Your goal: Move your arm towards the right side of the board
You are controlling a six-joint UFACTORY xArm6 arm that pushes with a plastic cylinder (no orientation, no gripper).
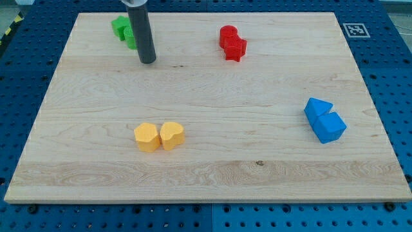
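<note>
My tip [147, 61] rests on the wooden board [206, 167] near the view's top left. Two green blocks [123, 31] sit just left of and behind the rod, partly hidden by it. Two red blocks [232, 42], one star-shaped, sit at the top centre, well to the right of the tip. Two yellow blocks [159, 136], the left a hexagon and the right heart-shaped, lie side by side below the tip at lower centre. Two blue blocks [324, 119] sit touching near the board's right edge, far from the tip.
The board lies on a blue perforated table [393, 77]. A black-and-white marker tag [355, 29] is at the top right, just off the board's corner.
</note>
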